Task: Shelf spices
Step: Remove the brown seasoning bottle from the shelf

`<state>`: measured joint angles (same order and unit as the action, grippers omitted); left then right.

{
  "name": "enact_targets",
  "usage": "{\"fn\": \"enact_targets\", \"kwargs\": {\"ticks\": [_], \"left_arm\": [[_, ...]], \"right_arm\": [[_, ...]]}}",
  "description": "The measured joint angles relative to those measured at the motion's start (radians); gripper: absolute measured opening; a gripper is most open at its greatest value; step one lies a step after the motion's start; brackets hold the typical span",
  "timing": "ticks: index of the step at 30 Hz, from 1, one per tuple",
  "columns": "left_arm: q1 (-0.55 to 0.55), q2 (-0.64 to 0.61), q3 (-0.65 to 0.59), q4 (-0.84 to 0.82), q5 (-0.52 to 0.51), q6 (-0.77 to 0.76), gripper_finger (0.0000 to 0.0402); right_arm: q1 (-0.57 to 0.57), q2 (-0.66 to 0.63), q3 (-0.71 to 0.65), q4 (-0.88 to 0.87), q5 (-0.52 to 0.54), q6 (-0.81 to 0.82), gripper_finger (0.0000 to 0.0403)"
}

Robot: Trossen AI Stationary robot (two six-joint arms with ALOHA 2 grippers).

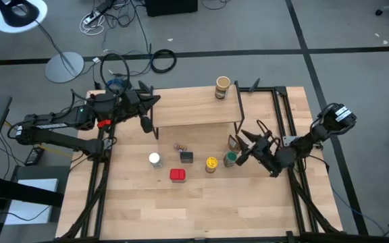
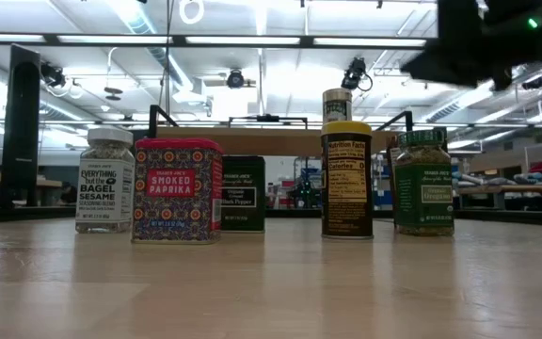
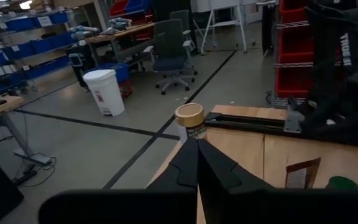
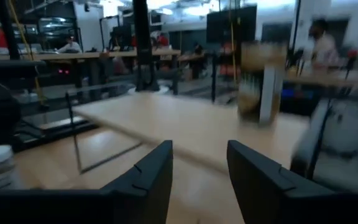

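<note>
- Hovering with fingers parted: right gripper (image 1: 247,143), just beside green jar (image 1: 230,158), 4 o'clock of shelf (image 1: 193,108)
- Resting pinched shut: left gripper (image 1: 148,113), shelf's 9 o'clock end
- Standing at shelf's 1 o'clock corner: tan-capped jar (image 1: 222,87)

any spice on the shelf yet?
Yes, one tan-capped jar stands at the shelf's far right corner; the others are on the table.

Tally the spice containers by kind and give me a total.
Tins: 2 (red tin, dark tin)
Jars: 4 (white-lidded jar, yellow-lidded jar, green jar, tan-capped jar)
Packets: 2 (brown packet, small multicoloured packet)
Total: 8
</note>
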<state>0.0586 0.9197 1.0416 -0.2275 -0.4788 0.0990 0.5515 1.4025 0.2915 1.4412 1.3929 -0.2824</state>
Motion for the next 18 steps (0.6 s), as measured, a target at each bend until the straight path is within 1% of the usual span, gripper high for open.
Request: {"fn": "enact_targets", "kwargs": {"ticks": [2,3,6,8,13,18], "left_arm": [[0.0,0.005,0.0,-0.006,0.002,0.0,0.0005],[0.0,0.008,0.0,-0.007,0.002,0.0,0.0005],[0.0,0.024,0.0,0.006,0.002,0.0,0.0005],[0.0,0.031,0.0,0.002,0.002,0.0,0.0005],[0.0,0.051,0.0,0.01,0.006,0.0,0.0005],[0.0,0.063,0.0,0.016,0.026,0.0,0.0005]], "right_arm": [[-0.036,0.0,0.043,0.077,-0.022,-0.174,0.0163],[-0.055,0.0,0.065,0.095,-0.03,-0.235,0.0169],[-0.116,-0.005,0.128,0.1,-0.047,-0.392,0.0191],[-0.163,-0.006,0.166,0.101,-0.048,-0.464,0.0209],[-0.271,-0.008,0.234,0.089,-0.049,-0.546,0.0255],[-0.348,-0.008,0.261,0.052,-0.052,-0.54,0.0284]]}}
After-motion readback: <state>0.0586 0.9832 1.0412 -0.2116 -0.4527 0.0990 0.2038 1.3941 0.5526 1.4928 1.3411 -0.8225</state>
